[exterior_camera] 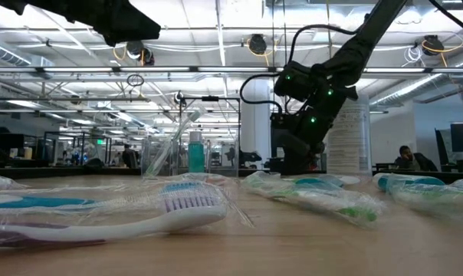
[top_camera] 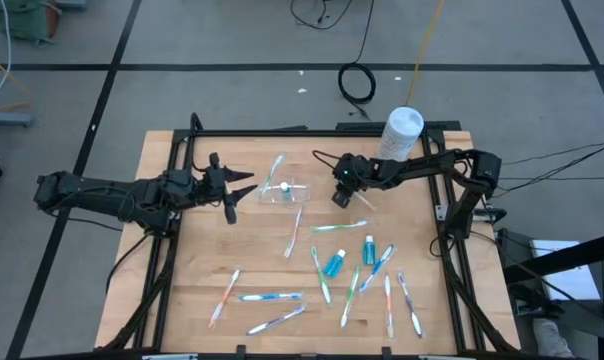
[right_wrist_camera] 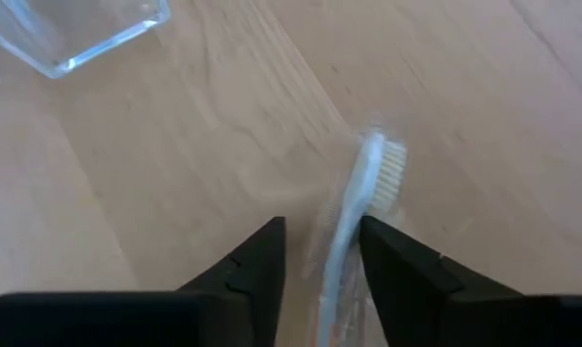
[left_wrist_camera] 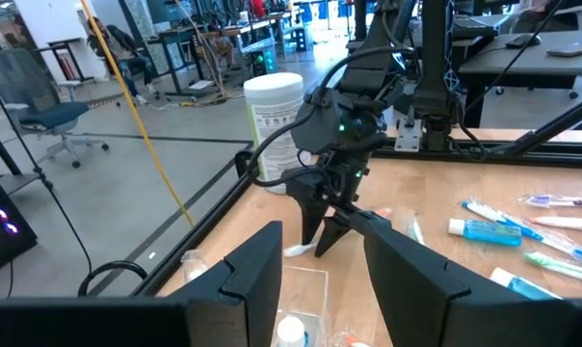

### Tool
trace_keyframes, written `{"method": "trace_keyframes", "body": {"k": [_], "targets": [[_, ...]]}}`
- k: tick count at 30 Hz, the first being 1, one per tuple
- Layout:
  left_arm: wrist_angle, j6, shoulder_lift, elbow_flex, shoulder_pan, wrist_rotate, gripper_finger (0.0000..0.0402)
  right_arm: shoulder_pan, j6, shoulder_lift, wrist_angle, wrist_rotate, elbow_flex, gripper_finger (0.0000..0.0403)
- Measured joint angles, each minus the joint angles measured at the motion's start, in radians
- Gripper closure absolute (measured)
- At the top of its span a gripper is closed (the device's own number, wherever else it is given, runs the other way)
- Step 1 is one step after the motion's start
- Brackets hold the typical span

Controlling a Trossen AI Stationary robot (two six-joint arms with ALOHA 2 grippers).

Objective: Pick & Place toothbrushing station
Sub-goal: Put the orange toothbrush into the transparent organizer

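The clear cup stands upright on the table's far middle, with a toothbrush and a small blue tube standing in it. My right gripper is open just right of the cup, slanting down, its fingers on either side of a white wrapped toothbrush lying on the wood. My left gripper hovers open just left of the cup and holds nothing. Several more toothbrushes and two blue toothpaste tubes lie on the near half of the table. My right gripper straddles the toothbrush's handle just behind the bristle head, coming from above at a slant with its fingers along the brush. The brush lies on the table. I cannot tell whether either finger touches it.
A tall white canister stands at the table's far right corner, behind my right arm. The cup's corner shows close ahead of my right gripper. Bare wood lies between the cup and the scattered brushes.
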Motion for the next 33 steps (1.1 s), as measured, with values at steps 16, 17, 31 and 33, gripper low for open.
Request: {"method": "trace_keyframes", "body": {"k": [16,17,31,33], "targets": [[0.000,0.004,0.000,0.000,0.000,0.000,0.0249,0.000,0.000,0.000,0.026,-0.090,-0.001,0.0381],[0.000,0.004,0.000,0.000,0.000,0.000,0.0249,0.001,0.000,0.000,0.031,-0.112,-0.001,0.0385],[0.000,0.004,0.000,0.000,0.000,0.000,0.0249,0.128,-0.027,-0.195,0.106,-0.029,0.025,0.0394],[0.000,0.004,0.000,0.000,0.000,0.000,0.0249,0.165,-0.054,-0.224,0.145,0.006,0.025,0.0394]]}}
